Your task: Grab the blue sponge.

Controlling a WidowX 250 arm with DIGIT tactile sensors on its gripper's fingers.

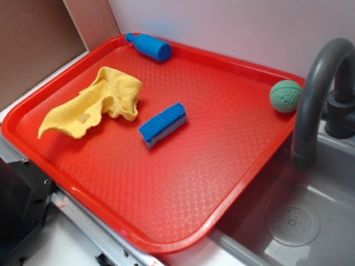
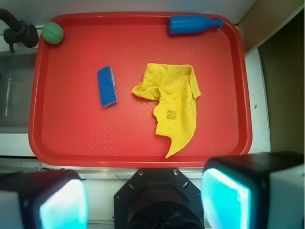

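A red tray [image 2: 143,150] spreads beyond the gripper [image 2: 143,198], its jaws spread wide and holding nothing. A yellow cloth [image 2: 174,102] lies directly ahead; the blue sponge [image 2: 107,87] sits ahead-left, well apart, flat on the tray.

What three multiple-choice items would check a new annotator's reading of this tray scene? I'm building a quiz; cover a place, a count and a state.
1. Where is the green ball?
A. At a corner of the red tray, by the grey faucet
B. Under the yellow cloth
C. In the sink

2. How many blue things lie on the tray?
A. One
B. Two
C. Three

3. How does the gripper stand?
A. Shut on the sponge
B. Open, holding nothing
C. Shut on the cloth

Answers: 1 A, it rests beside the faucet. 2 B, the blue sponge and the blue bottle toy. 3 B, the wrist view shows its fingers apart, short of the tray.
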